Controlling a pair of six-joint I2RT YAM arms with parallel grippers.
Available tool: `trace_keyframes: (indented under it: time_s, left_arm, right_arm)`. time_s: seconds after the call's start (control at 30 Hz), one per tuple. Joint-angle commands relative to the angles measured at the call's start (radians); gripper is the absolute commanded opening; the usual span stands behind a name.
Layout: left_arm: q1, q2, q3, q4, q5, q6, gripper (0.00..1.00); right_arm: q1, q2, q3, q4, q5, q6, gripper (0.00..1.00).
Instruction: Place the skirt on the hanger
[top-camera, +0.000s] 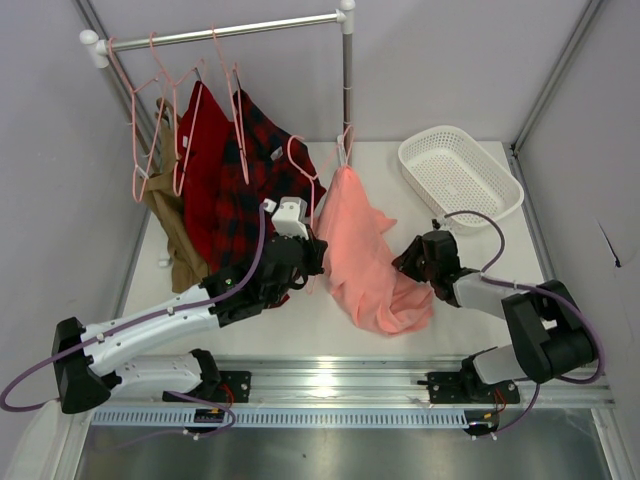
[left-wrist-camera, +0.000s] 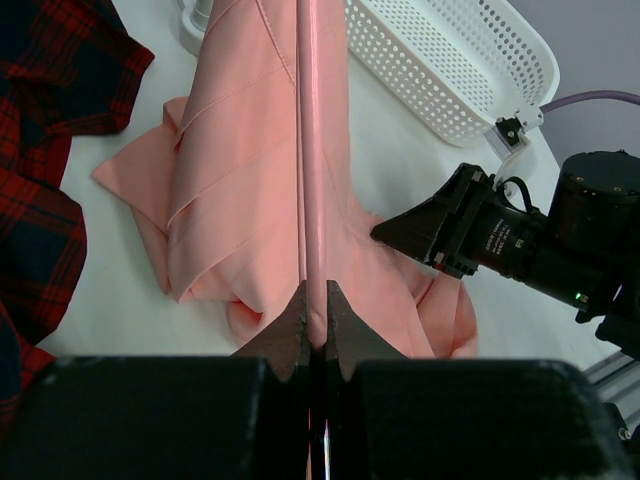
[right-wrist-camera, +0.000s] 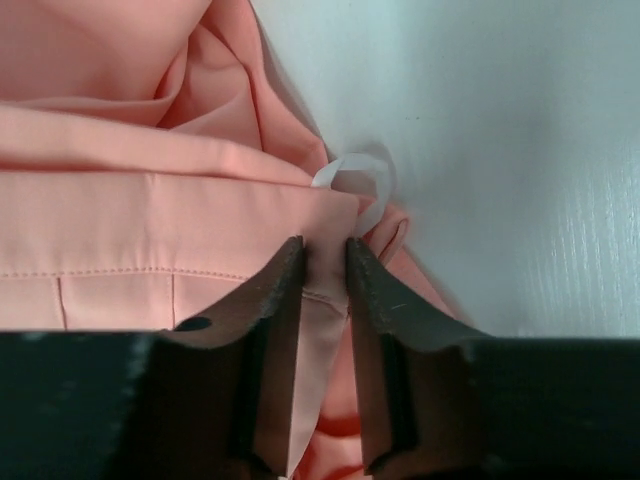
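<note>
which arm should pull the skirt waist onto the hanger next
Right, likely. The right claw straddles the skirt waist edge beside the white label, so it can draw that edge along. The left claw is shut on the hanger bar, steadying it.

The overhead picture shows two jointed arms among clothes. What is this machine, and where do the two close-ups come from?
It is a robot: two arms bolted to a white table, each ending in a two-finger gripper. One camera looks down from above; each close-up comes from a wrist camera. On the table are a soft salmon-pink cloth skirt and a white perforated plastic basket. The left gripper is shut on a thin pale-pink wire hanger. The right gripper straddles a skirt fold; whether it pinches it is unclear.
</note>
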Motion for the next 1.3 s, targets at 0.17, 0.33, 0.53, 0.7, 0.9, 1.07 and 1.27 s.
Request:
trace_keyframes:
  time_s: [0.17, 0.33, 0.53, 0.7, 0.9, 1.07, 1.27]
  left_arm:
    - [0.027, -0.029, 0.043, 0.053, -0.001, 0.022, 0.00]
    - [0.062, 0.005, 0.094, 0.006, 0.016, -0.019, 0.00]
    - [0.067, 0.066, 0.159, 0.009, 0.029, -0.033, 0.00]
    - [0.072, 0.094, 0.207, 0.029, 0.026, -0.024, 0.00]
    - [0.075, 0.083, 0.171, 0.058, 0.031, -0.030, 0.00]
    - [0.075, 0.017, 0.037, 0.133, 0.048, -0.071, 0.00]
    - [0.075, -0.104, -0.129, 0.185, 0.025, -0.108, 0.00]
  right_arm:
    - [0.001, -0.108, 0.021, 0.033, 0.006, -0.011, 0.00]
    - [0.053, -0.315, 0.033, -0.027, 0.002, -0.105, 0.00]
    - [0.304, -0.646, -0.008, -0.111, 0.073, -0.253, 0.00]
    - [0.551, -0.768, -0.045, -0.217, 0.158, -0.200, 0.00]
    - [0.823, -0.704, -0.089, -0.201, 0.304, -0.147, 0.00]
    - [1.019, -0.478, -0.051, -0.211, 0.430, -0.130, 0.00]
    - [1.029, -0.400, -0.013, -0.198, 0.391, -0.164, 0.09]
